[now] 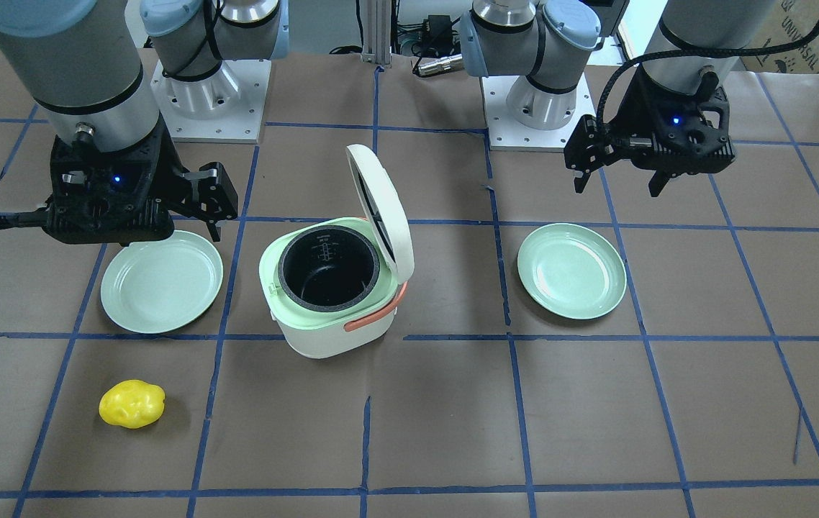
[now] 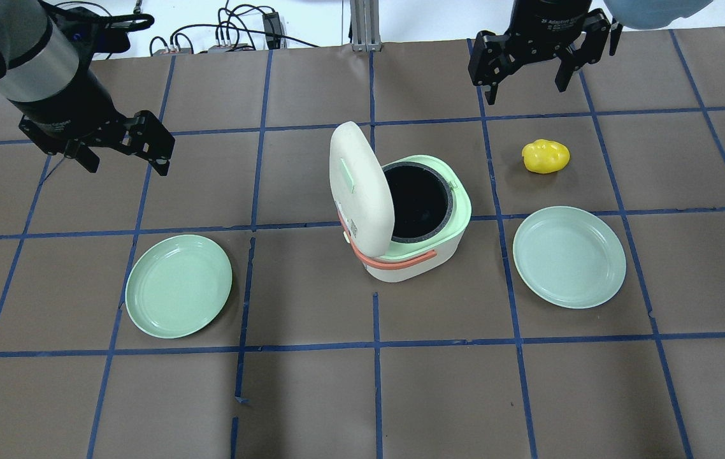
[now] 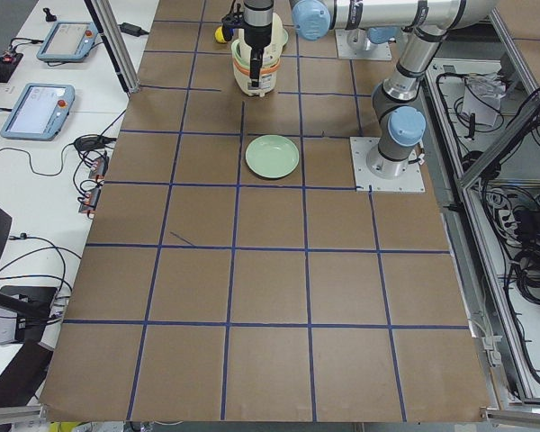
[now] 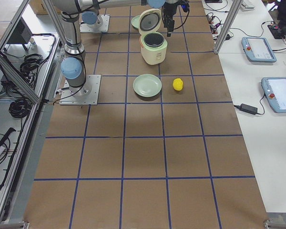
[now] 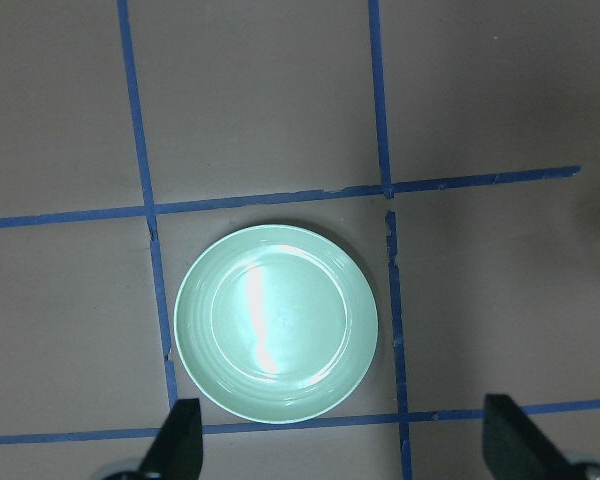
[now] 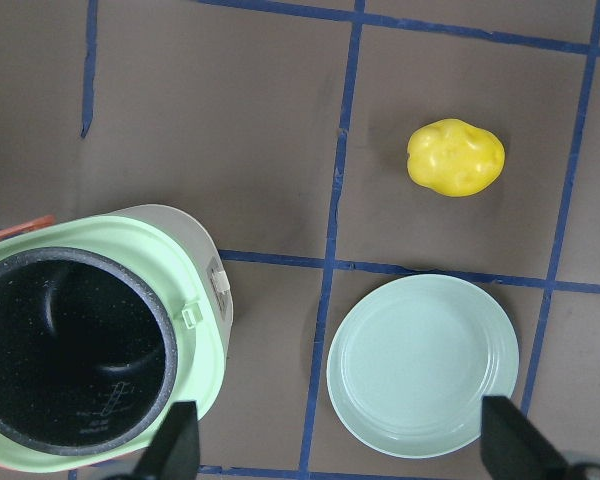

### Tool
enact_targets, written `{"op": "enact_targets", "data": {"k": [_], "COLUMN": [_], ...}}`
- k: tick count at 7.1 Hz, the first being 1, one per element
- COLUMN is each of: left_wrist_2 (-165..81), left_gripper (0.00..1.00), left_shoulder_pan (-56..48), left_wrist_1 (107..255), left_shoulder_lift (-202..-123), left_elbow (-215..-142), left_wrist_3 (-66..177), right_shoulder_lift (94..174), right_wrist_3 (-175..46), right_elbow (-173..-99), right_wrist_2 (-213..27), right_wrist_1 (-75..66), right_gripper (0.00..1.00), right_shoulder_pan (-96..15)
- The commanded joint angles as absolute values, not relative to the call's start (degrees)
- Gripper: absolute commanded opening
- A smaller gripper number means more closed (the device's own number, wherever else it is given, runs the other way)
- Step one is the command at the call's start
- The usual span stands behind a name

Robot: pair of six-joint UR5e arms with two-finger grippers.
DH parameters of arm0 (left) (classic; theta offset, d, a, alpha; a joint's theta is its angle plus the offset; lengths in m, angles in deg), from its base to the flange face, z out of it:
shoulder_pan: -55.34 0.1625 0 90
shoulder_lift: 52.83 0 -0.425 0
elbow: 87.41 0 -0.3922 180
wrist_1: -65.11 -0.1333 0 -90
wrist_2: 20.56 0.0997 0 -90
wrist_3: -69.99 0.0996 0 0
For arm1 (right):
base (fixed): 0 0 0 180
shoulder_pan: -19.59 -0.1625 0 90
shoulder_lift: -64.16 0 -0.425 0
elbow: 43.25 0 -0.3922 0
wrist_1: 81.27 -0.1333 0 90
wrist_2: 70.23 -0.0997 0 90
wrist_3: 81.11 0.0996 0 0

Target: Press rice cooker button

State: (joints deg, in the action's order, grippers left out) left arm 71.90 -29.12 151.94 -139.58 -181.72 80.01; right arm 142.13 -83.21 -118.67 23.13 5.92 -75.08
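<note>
Rice cooker point(image 2: 410, 268) stands mid-table between two plates, well apart from both grippers. Its lid point(image 2: 359, 185) is tipped up and the dark inner pot point(image 1: 327, 266) is exposed. The left gripper point(image 2: 127, 162) hovers above the brown table point(image 2: 311, 395), beyond the left green plate point(image 2: 178, 294), jaws spread and empty. The right gripper point(image 2: 524, 89) hangs over the far side, jaws likewise released, holding nothing. A yellow lumpy object point(image 2: 546, 156) lies between it and the right green plate point(image 2: 569, 257).
</note>
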Motion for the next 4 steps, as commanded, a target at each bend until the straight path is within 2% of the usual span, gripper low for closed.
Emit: {"op": "enact_targets", "data": {"k": [1, 4], "left_wrist_2": [71.9, 71.9], "left_gripper": [1.00, 1.00], "left_shoulder_pan": [-29.1, -29.1], "left_wrist_1": [151.9, 151.9], "left_shoulder_lift": [-139.6, -139.6], "left_elbow": [-181.7, -181.7], "left_wrist_3": [80.0, 80.0], "right_shoulder_lift": [142.2, 142.2], "right_wrist_3": [-83.4, -83.4], "right_elbow": [-118.7, -118.7], "right_wrist_2": [22.0, 21.4], "right_wrist_1": [5.1, 5.0], "right_gripper": [1.00, 1.00], "right_shoulder_pan": [-75.1, -75.1]}}
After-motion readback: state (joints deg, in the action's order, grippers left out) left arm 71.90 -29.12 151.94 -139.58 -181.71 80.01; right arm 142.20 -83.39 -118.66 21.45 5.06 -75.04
